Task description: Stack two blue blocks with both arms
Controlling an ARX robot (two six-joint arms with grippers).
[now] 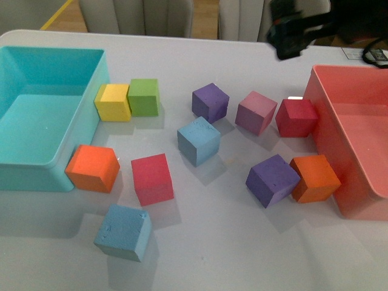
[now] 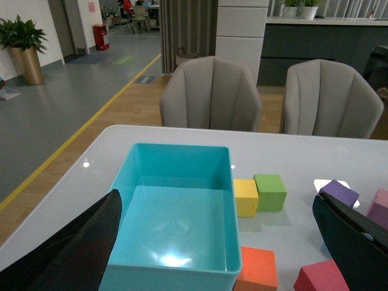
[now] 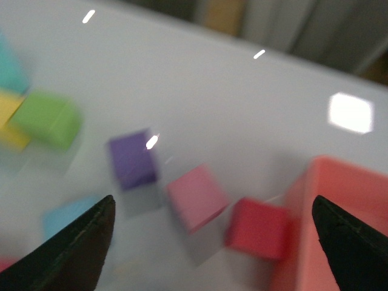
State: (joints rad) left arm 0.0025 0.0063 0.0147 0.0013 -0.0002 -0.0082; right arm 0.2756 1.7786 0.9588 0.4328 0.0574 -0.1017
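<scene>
White table | left pincer, right pincer spread open | right wrist view blurred | blue block seemingly half-hidden

Open office lounge: upholstered chairs, potted plant, counter.

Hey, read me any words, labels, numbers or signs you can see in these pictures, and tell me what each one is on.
No text can be read anywhere.
On the light sky-blue foam cube nearest the camera: faint pits only, no legible characters.
On the pink paper sign on the far wall: too small to read.
Right wrist view: blurred.
</scene>
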